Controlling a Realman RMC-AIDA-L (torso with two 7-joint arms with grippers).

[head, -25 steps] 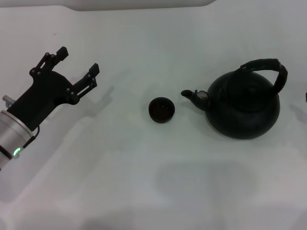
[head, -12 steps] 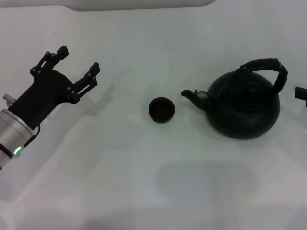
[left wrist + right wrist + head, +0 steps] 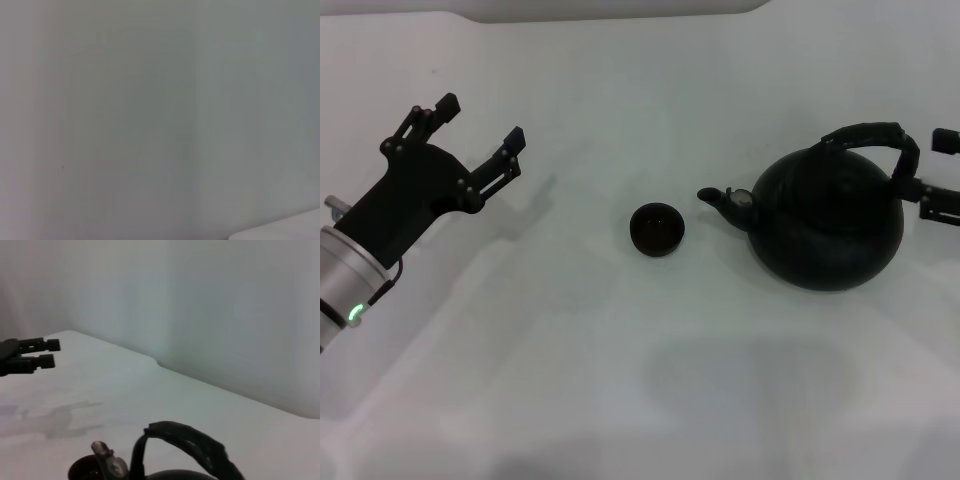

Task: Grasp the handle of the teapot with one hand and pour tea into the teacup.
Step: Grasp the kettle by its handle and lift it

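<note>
The matte-black teapot (image 3: 830, 222) stands on the white table at the right, its spout (image 3: 718, 198) pointing left toward the teacup (image 3: 657, 229). The small black teacup sits a short way left of the spout. The arched handle (image 3: 872, 133) curves over the pot's top and fills the lower part of the right wrist view (image 3: 192, 440). My right gripper (image 3: 934, 168) reaches in from the right edge, open, its lower fingertip overlapping the handle's right end in the head view. My left gripper (image 3: 480, 122) hovers open at the far left, holding nothing.
The white table (image 3: 620, 380) runs on in front of the pot and cup, and a pale wall stands behind it. The right wrist view shows the left gripper (image 3: 30, 356) far off. The left wrist view shows only a blank pale surface.
My right gripper has come into view from the right edge and moved left toward the handle's right end. The left arm, teapot and teacup have stayed put.
</note>
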